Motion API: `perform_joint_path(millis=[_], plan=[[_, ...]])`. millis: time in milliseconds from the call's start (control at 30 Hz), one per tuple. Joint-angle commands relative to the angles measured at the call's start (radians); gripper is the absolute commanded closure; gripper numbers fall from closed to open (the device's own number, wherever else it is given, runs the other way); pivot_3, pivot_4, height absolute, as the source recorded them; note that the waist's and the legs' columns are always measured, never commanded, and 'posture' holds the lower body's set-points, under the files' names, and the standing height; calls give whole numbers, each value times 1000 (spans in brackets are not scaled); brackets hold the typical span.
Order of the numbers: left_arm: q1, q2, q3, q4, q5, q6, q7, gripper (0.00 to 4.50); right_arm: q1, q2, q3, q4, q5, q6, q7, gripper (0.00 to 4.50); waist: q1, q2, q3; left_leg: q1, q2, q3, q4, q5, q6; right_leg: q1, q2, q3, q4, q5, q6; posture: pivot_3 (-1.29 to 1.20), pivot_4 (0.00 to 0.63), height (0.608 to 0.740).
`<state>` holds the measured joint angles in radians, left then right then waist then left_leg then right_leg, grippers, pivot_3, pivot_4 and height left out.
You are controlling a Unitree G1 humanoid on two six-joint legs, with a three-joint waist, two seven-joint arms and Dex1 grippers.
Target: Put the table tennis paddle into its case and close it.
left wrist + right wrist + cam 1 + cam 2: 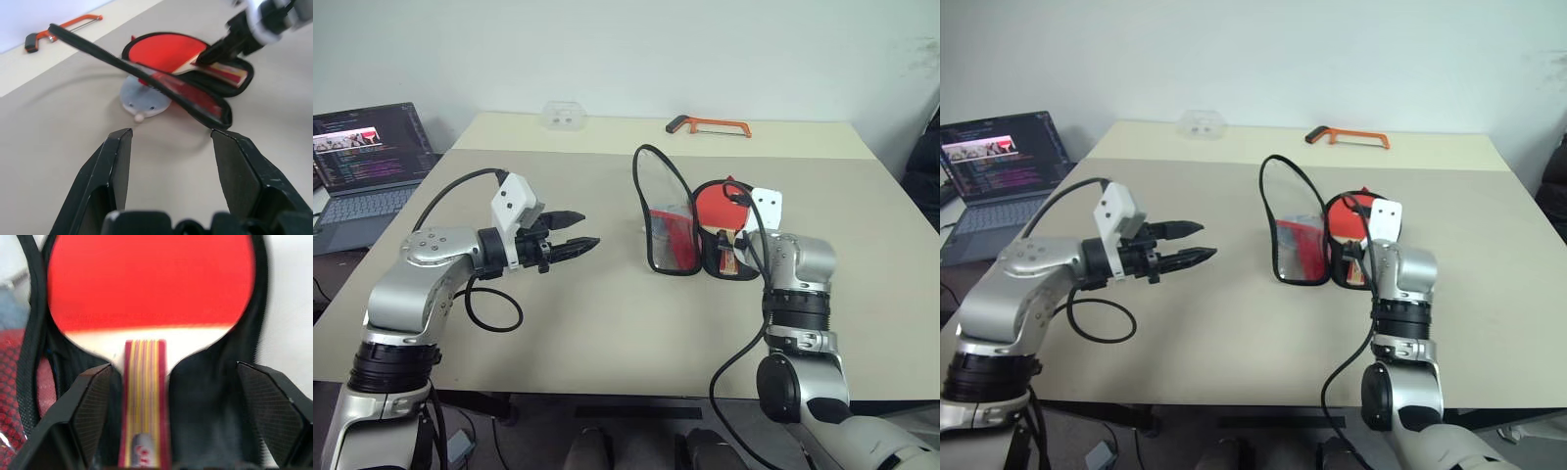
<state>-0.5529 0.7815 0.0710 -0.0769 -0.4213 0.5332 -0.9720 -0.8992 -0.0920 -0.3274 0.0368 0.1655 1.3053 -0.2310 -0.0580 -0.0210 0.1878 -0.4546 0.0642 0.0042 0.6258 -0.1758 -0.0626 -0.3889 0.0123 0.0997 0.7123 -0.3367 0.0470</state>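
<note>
The table tennis paddle lies red face up inside the lower half of the open case, its striped handle pointing toward me. The case's flap stands upright to the left of the paddle, showing its red inner side and black zip edge. My right gripper is open over the handle end, one finger on each side of the handle and neither touching it. My left gripper hovers open and empty above the table, left of the case and pointing at it.
An orange-framed hacksaw lies at the table's far edge, with a clear plastic piece at the far left. A small pale grey object sits against the case. An open laptop stands off the table's left side.
</note>
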Motion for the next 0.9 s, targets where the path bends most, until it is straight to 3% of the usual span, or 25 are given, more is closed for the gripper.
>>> perform_joint_path(millis=[33,100,233,333,467,600,900], plan=[[-48,5,-6,63,37,-43,0,1714,-61,-136,21,-206,69,66,134,21,2,0,0,0,0,0,0,0,0,0,0,0,0,0,0,0,150,740],[-69,-12,-27,120,72,-75,10,1714,-74,-227,36,-240,114,54,234,21,2,0,0,0,0,0,0,0,0,0,0,0,-1,0,0,0,150,740],[-112,-62,-131,255,209,-209,34,1714,-8,-428,44,-288,313,10,599,21,2,0,0,1,0,0,0,0,0,1,0,0,-1,0,0,0,150,740],[-163,-124,-180,354,263,-283,39,2343,116,-572,111,-338,374,-138,847,0,4,-1,0,0,0,0,0,0,0,2,0,-1,-3,0,0,0,150,740],[-241,-214,-225,482,307,-368,30,3511,301,-721,179,-439,411,-398,1172,0,10,-1,1,-1,0,0,1,0,0,2,0,-1,-4,-1,0,0,150,740],[-305,-299,-249,589,354,-403,59,4466,315,-721,193,-417,427,-457,1209,0,1,-1,1,-1,0,0,2,0,0,2,1,-1,-3,0,0,0,150,740],[-340,-515,-263,570,343,-380,114,4466,337,-722,196,-444,452,-480,1207,0,10,-2,1,0,0,-1,3,0,0,3,1,-1,-1,0,0,0,150,740]])
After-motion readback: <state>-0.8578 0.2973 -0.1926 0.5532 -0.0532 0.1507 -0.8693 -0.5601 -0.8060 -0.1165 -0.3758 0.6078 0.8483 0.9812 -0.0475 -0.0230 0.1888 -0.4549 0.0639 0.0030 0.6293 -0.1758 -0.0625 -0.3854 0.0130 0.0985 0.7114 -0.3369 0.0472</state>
